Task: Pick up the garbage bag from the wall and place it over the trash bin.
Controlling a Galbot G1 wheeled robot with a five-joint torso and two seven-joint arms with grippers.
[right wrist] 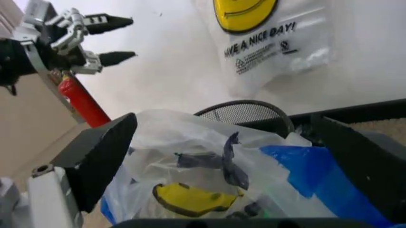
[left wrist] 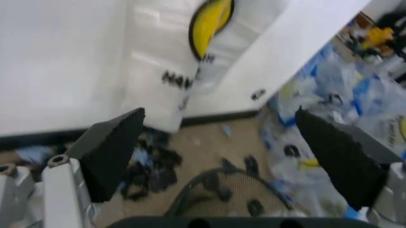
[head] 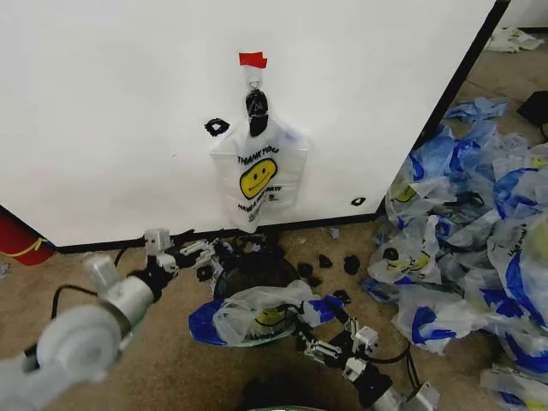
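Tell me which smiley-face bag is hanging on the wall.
The garbage bag below the red tape; the others lie on the floor, except one draped over the bin.

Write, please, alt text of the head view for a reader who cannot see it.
A white smiley-face garbage bag hangs from a hook on the wall, above a black trash bin on the floor. The left claw, open, reaches toward the bin; the right claw, open, sits by another bag draped over the bin.
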